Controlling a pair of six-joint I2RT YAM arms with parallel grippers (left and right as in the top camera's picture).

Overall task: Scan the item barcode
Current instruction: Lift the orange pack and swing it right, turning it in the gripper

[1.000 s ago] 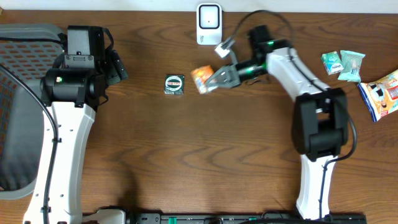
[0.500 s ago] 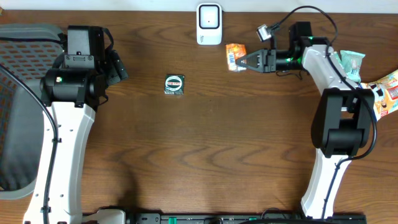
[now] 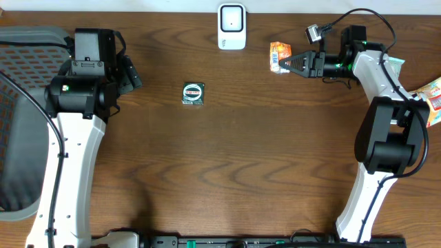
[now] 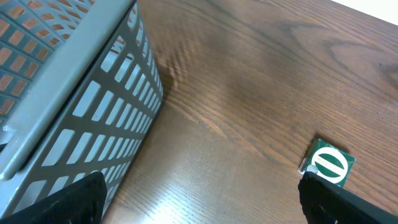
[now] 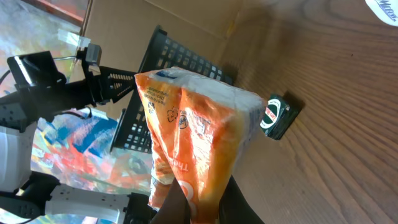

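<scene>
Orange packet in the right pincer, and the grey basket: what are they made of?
Orange printed snack packet: probably thin glossy plastic film; it creases and catches light. Grey slotted basket: seemingly moulded matte plastic, with even ribs and no shine.

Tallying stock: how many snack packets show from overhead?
3: orange packet in the right pincer, green packet peeking behind that arm, colourful packet at the right edge. The arm may hide more.

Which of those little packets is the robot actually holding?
The orange packet, pinched in the right gripper near the white scanner; the green-labelled one lies on the table, apart.
</scene>
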